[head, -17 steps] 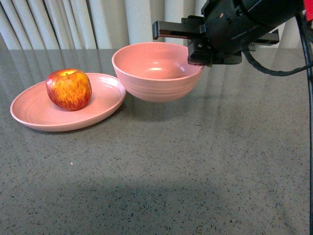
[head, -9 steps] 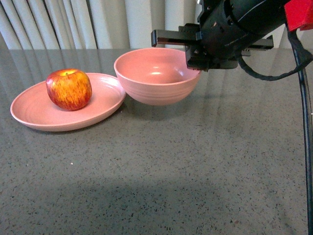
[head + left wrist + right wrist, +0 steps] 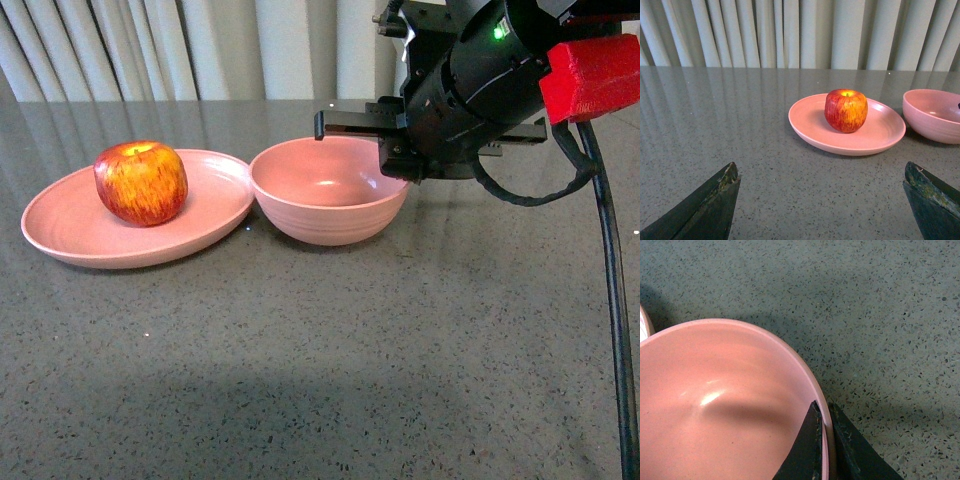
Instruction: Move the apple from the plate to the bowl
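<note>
1 apple [image 3: 140, 182] sits on the 1 plate [image 3: 70, 235], upright, with its stem dimple facing up and its stem axis vertical. The 1 bowl [image 3: 320, 215] stands mouth up and shows only bare pink inside. The right gripper [image 3: 823, 412] is clamped on the bowl's rim, 1 finger inside the wall and 1 outside. The plate lies just beyond the bowl's opposite side. The left gripper [image 3: 821, 170] has its 2 fingers [image 3: 710, 210] spread wide, gripping nothing. The apple is ahead of it, well apart.
</note>
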Controlling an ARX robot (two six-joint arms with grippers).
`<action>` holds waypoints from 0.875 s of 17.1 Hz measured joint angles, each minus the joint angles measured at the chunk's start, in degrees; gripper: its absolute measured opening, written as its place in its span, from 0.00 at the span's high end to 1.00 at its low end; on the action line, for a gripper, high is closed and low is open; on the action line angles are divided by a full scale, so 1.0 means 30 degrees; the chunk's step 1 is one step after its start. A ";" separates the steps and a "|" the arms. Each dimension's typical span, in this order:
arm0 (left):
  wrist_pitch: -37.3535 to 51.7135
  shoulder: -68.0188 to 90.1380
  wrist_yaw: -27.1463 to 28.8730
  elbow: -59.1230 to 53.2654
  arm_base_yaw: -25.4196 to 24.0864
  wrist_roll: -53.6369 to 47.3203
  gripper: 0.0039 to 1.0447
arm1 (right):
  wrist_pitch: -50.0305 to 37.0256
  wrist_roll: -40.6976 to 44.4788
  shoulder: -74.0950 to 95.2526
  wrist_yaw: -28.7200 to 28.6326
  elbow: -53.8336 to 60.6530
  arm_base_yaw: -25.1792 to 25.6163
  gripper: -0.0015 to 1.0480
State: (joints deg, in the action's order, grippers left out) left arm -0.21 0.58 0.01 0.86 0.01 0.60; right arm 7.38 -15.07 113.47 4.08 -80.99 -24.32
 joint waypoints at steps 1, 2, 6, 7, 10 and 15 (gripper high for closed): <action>0.0000 0.0000 0.0000 0.0000 0.0000 0.0000 0.06 | 0.0022 -0.0036 0.0000 0.0000 0.0000 0.0000 0.97; 0.0000 0.0000 0.0000 0.0000 0.0000 0.0000 0.06 | 0.0051 -0.0051 0.0000 -0.0022 0.0000 0.0000 0.94; 0.0000 0.0000 0.0000 0.0000 0.0000 0.0000 0.06 | 0.0189 -0.0117 0.0000 -0.0219 0.0000 0.0000 0.59; 0.0000 0.0000 0.0000 -0.0007 0.0000 0.0000 0.06 | 0.0182 -0.0117 0.0000 -0.0226 0.0000 0.0015 0.49; 0.0000 0.0000 0.0007 0.0000 0.0000 0.0000 0.06 | -0.0168 -0.0117 -0.0350 -0.0262 0.0095 0.0124 0.14; 0.0000 0.0000 0.0000 0.0000 0.0000 0.0000 0.06 | -0.5013 0.0233 -0.8211 -0.1435 0.5362 0.0546 0.06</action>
State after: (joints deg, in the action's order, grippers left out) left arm -0.21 0.58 0.01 0.86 0.01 0.60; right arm -7.66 -14.37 88.84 -0.23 -64.90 -22.68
